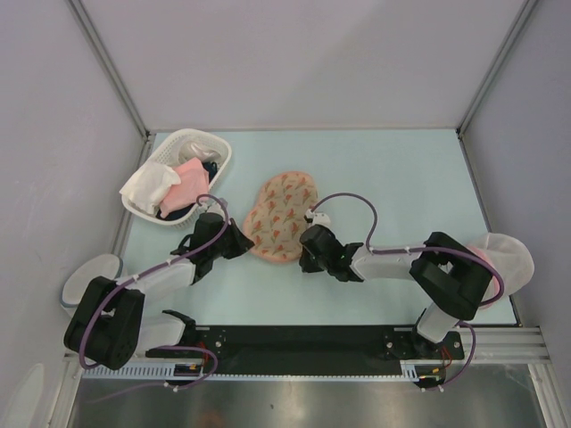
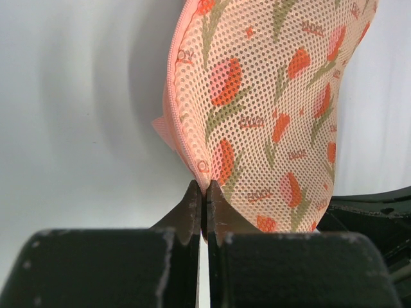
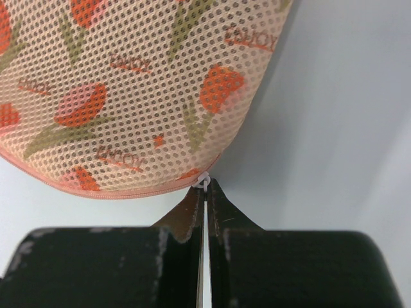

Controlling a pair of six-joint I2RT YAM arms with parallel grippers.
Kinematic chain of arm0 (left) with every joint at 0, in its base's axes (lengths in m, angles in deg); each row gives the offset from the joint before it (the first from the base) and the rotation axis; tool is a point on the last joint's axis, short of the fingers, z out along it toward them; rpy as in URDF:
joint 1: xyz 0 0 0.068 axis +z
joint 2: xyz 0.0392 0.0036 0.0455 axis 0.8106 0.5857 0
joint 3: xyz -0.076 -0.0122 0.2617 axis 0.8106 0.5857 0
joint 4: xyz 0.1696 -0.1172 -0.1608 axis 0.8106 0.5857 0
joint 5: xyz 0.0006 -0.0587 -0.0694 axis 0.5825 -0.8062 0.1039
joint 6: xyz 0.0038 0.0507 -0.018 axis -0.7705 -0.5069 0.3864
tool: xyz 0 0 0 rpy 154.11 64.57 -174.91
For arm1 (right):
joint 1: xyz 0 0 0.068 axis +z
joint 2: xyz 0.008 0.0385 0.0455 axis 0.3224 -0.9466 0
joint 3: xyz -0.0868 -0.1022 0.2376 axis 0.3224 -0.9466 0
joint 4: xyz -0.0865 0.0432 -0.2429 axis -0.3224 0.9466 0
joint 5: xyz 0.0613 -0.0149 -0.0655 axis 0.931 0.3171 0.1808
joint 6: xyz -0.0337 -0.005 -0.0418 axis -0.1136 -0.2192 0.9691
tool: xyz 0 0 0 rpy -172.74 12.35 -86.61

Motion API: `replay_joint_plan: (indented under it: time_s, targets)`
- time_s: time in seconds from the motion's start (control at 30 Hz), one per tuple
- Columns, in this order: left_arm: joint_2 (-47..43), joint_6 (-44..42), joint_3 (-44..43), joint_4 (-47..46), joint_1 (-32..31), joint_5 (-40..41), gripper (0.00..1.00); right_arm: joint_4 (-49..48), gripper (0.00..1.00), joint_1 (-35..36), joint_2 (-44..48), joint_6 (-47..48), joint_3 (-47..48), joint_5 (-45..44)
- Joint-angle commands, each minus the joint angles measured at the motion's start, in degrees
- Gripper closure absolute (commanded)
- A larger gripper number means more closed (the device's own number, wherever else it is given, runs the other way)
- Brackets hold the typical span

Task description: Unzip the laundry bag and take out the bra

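Left hand [image 2: 204, 191] pinches laundry bag [image 1: 282, 212] edge | right hand [image 3: 205, 187] clamps zipper pull [image 3: 203, 180] | bag's long axis near-left to far-right

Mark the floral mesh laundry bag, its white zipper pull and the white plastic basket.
Floral mesh laundry bag [image 1: 281, 214]: top view, pouch middle.
White zipper pull [image 3: 203, 181]: right wrist view, its loop.
White plastic basket [image 1: 223, 160]: top view, right wall.

laundry bag [image 1: 282, 214] central on worktop [image 1: 393, 178]; basket [image 1: 223, 159] left-behind it; left fingers [image 2: 191, 215] at its left edge, right fingers [image 3: 216, 212] at its near edge.
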Motion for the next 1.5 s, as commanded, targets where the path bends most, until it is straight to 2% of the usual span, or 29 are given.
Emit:
replay_joint_plan:
  time_s: [0.0, 0.5, 1.47]
  targets:
    - [-2.08, -2.11, -1.76, 0.89, 1.15, 1.20, 1.00, 3.29, 1.00, -1.65, 0.08, 2.29, -1.97, -4.05]
    - [-5.59, -3.08, -0.97, 2.91, 1.24, 2.26, 1.00, 3.20, 1.00, -3.67, -1.24, 3.96, -1.45, -4.49]
    - [-6.56, -2.99, -1.06, 3.70, 1.24, 2.17, 1.00, 3.02, 1.00, -7.46, -3.26, 6.68, -0.48, -2.03]
